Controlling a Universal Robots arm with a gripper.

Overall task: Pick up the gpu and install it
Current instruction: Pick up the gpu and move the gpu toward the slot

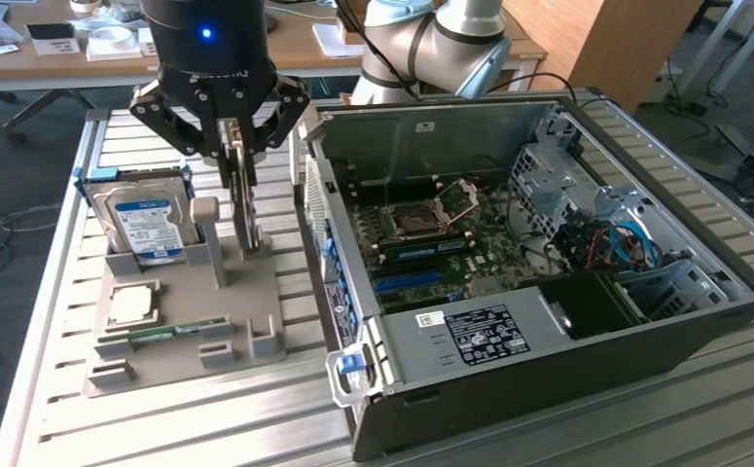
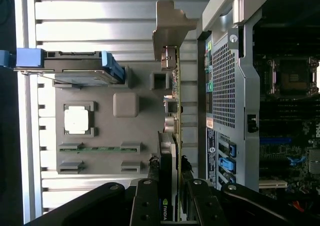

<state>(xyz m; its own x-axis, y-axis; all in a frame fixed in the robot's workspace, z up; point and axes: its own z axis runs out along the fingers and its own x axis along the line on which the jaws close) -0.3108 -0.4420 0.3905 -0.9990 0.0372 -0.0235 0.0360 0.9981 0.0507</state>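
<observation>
Hand: partly closed, pinching the gpu near its upper edge, a finger against each face.
Arm: hand hangs straight down over the grey holder on the bench.
Location of gpu: upright, edge-on, above the holder's side nearest the open computer case; a hard drive stands on its other side.

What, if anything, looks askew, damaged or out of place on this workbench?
Nothing stands out. The gpu hangs upright above the grey tray, gripped by the gripper; the hard drive stands in its slot.
</observation>
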